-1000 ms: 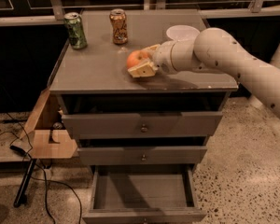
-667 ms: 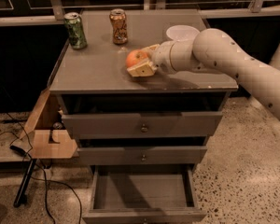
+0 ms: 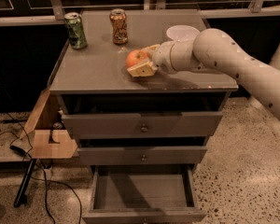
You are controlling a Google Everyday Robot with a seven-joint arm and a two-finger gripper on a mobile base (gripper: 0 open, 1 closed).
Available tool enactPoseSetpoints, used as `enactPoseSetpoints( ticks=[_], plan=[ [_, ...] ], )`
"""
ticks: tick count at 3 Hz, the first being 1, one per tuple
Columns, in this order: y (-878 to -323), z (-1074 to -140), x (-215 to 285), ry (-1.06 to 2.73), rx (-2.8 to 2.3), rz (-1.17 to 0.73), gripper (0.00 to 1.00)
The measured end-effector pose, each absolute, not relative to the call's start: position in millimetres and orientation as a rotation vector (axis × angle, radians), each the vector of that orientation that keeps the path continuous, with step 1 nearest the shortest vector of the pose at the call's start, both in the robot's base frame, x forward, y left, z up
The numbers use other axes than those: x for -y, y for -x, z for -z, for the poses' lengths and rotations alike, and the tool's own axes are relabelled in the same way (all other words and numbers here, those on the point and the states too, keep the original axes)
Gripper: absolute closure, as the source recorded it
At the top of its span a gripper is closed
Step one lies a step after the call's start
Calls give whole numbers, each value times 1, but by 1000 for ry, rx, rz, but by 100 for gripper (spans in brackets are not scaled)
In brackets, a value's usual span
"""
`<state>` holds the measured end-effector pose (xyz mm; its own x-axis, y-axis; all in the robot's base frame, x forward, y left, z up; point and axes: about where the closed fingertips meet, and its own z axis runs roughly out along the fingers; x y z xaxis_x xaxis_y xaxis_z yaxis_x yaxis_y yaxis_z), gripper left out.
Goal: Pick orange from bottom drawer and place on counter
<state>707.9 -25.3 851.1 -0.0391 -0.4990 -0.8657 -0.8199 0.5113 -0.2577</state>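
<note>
Landmark taken: the brown can (image 3: 118, 26). The hand (image 3: 139, 60) was recorded opening around the orange (image 3: 135, 58), with one tan finger (image 3: 141, 70) on the fruit's near side and the other behind it. The orange was located near the can, to its front and slightly right, over the middle of the surface (image 3: 93, 71). Contact with the surface could not be settled. The bottom drawer (image 3: 144, 214), well below the can, was seen pulled open with nothing in it. Judged: the orange lay directly between the fingers with the surface straight beneath, so only release and a withdrawal rightward, away from the can, were called for. Rolling was noted as a risk.
</note>
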Motion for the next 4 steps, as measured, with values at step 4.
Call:
enactPoseSetpoints(
  ticks=[4],
  plan=[
    [-708,-851,25,1128,-1693,-378,0]
  ],
)
